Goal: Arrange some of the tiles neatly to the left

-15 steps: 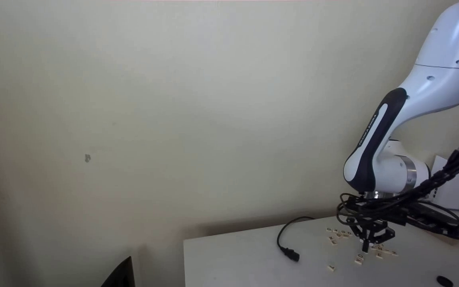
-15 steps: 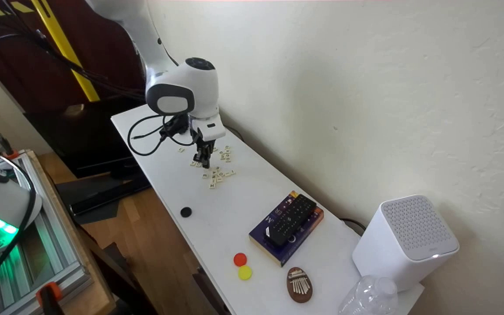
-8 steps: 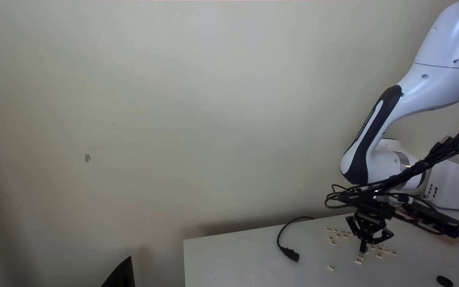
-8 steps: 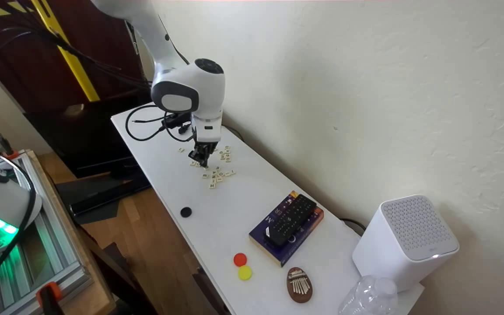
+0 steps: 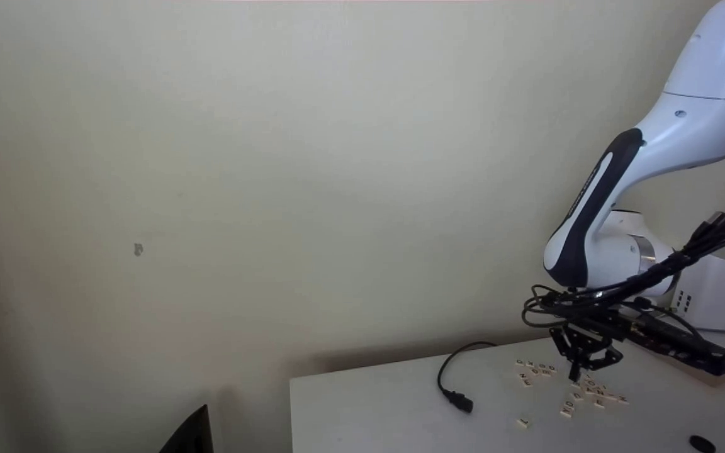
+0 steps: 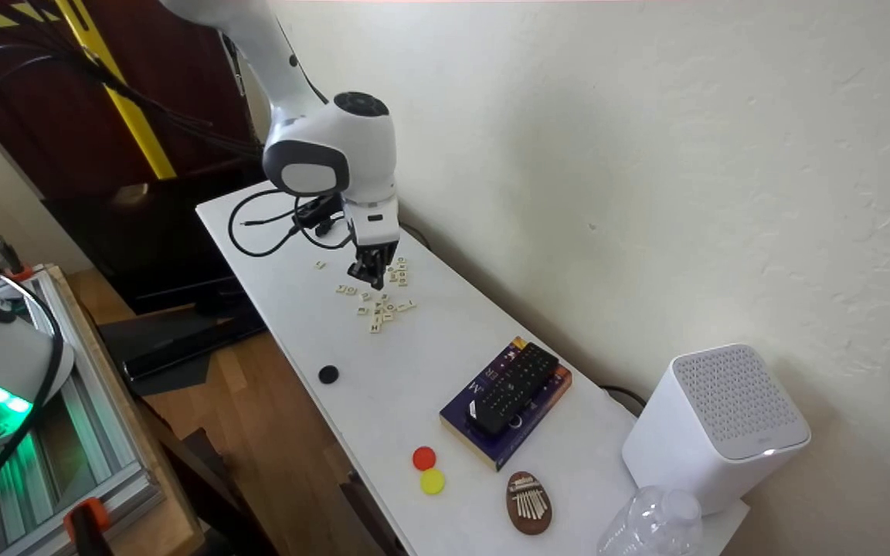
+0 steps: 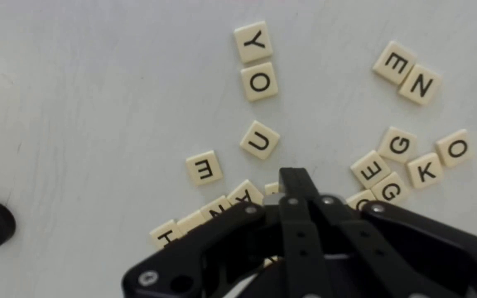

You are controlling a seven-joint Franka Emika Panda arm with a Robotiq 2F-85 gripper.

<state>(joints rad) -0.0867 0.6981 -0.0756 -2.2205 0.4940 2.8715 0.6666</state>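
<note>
Around the hand (image 7: 295,176), lettered tiles (image 7: 260,140)

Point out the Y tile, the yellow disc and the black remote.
Y tile (image 7: 254,42), wrist view: its lettered face.
Yellow disc (image 6: 433,482), in an exterior view: its top.
Black remote (image 6: 514,388), in an exterior view: its buttoned face.

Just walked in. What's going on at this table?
A black-trimmed white robot arm is poised over small, square, cream letter tiles on a white tabletop; the job is arranging some neatly to the left. Its black end effector is shut, with no tile visible in its grip. In the wrist view, the Y tile and O tile sit close together; the U tile lies apart, turned at an angle. Others lie in loose clusters, so arranging looks unfinished.
</note>
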